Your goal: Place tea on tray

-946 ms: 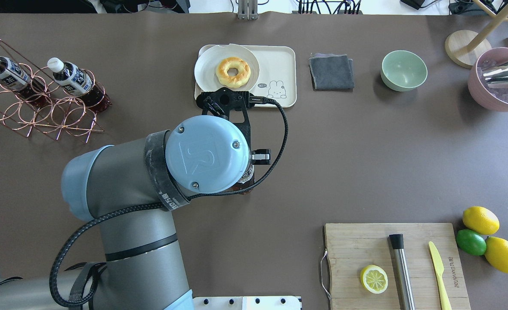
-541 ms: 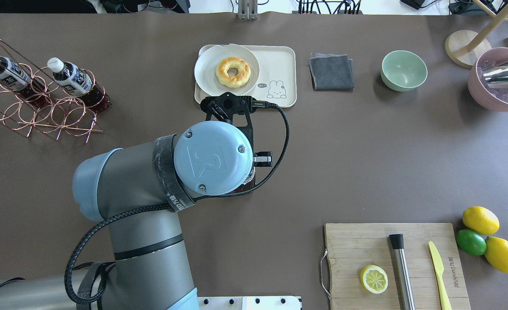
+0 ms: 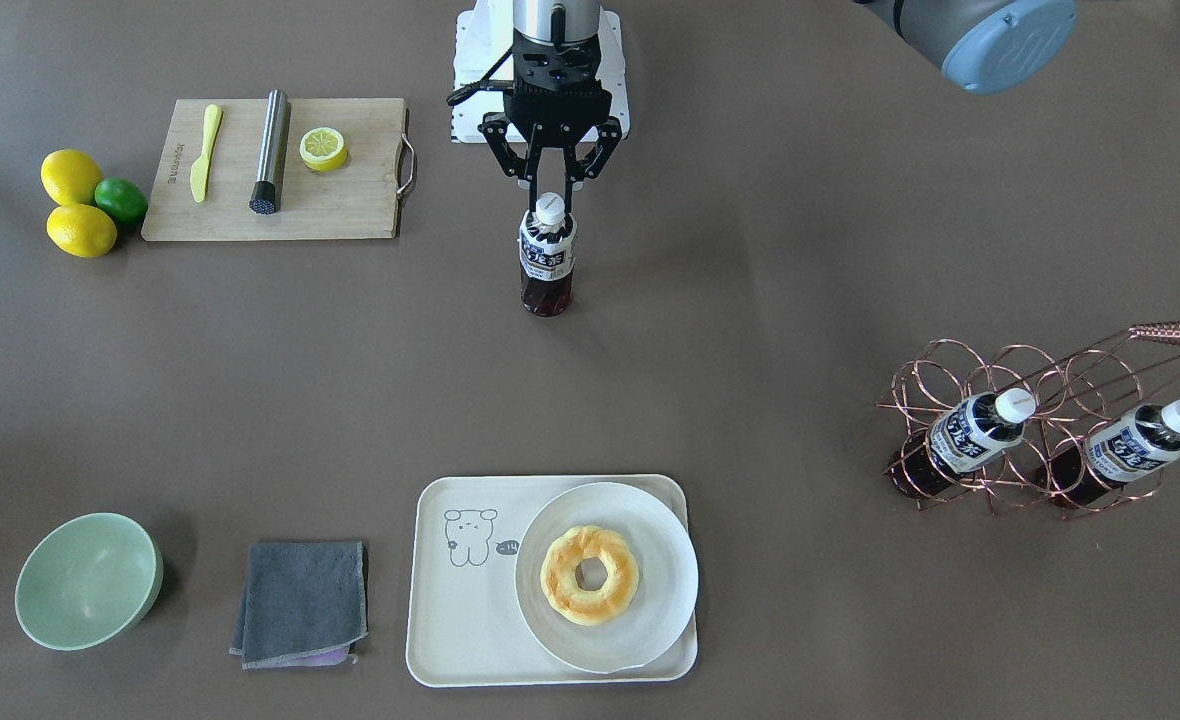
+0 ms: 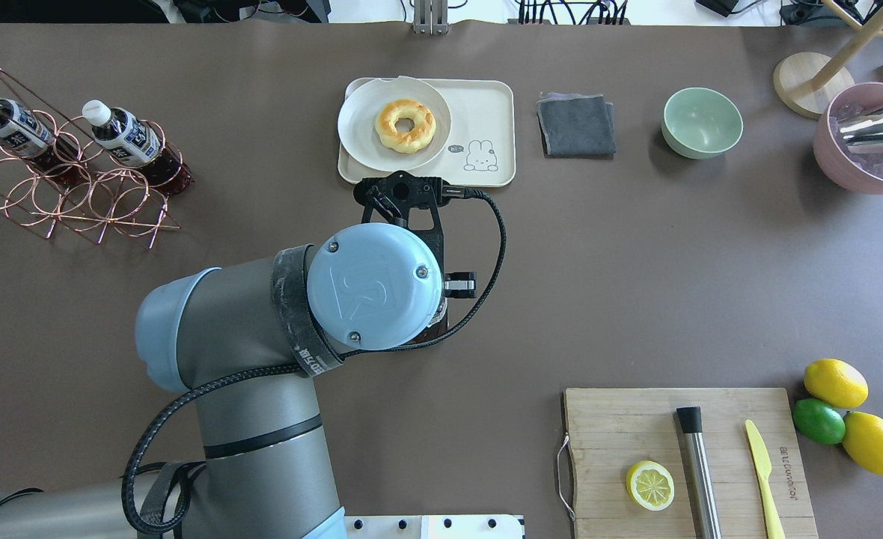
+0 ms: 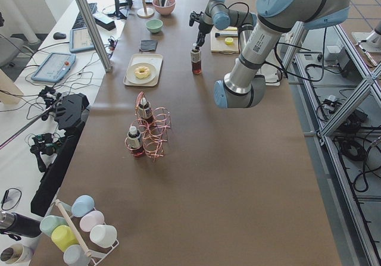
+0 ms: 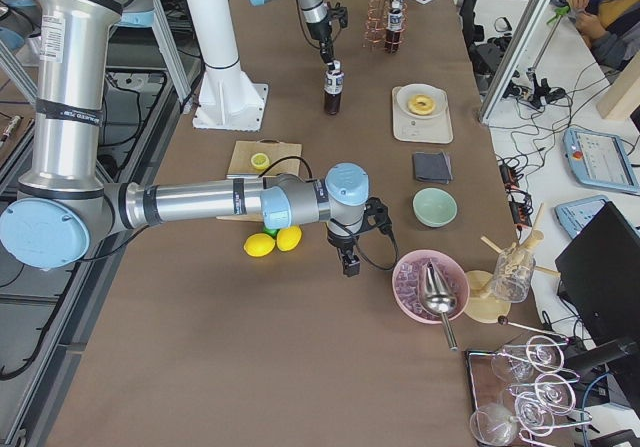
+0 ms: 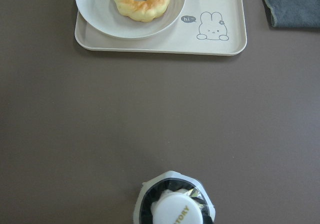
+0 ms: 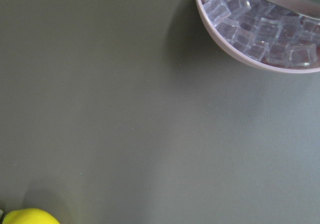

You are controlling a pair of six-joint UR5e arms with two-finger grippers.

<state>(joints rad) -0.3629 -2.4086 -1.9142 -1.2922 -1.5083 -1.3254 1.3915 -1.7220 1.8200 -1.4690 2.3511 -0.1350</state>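
Note:
The tea [image 3: 547,262], a small bottle with a white cap and a white-and-navy label, hangs upright in my left gripper [image 3: 548,205], which is shut on its cap. It is at mid-table on my side, and I cannot tell whether its base touches the table. In the left wrist view the cap [image 7: 175,211] sits at the bottom edge, with the cream tray [image 7: 225,43] well ahead. In the overhead view my wrist hides the bottle; the tray [image 4: 486,112] lies just beyond. My right gripper [image 6: 350,265] hovers near the lemons; I cannot tell whether it is open or shut.
A white plate [image 3: 650,540] with a doughnut [image 3: 590,575] fills the tray's left half as I face it. A copper rack [image 4: 75,202] at my far left holds two alike bottles [image 4: 123,135]. A grey cloth [image 4: 576,123], a green bowl [image 4: 702,122], a pink ice bowl [image 4: 838,165] and a cutting board [image 4: 621,419] lie to my right.
My left wrist has shifted a little to the right with the bottle and looks slightly lower. Nothing else has moved.

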